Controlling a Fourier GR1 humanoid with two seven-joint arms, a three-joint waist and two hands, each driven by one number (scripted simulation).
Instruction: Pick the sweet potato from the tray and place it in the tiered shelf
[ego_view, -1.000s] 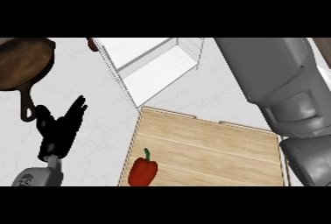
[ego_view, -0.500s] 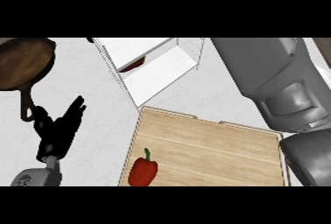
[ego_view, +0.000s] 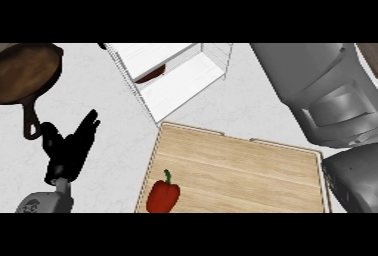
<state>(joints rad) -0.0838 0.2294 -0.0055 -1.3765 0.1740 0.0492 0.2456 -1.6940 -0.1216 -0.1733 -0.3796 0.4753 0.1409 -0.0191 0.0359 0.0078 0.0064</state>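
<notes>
Head view, looking steeply down on the pale desk. The right forearm, a large grey body, fills the right side from the upper edge downward; the right hand is out of view. A wooden tray lies at lower centre, its far corner just beside the white tiered shelf, which stands at upper centre. A dark reddish-brown object, probably the sweet potato, shows only partly inside the shelf, against its left wall on one tier; its identity cannot be confirmed. A dark pan sits at upper left, its handle pointing toward the left hand. That hand rests at lower left, well apart from the tray, fingers straight and spread, holding nothing. A red pepper with a green stem lies on the tray's near left corner.
</notes>
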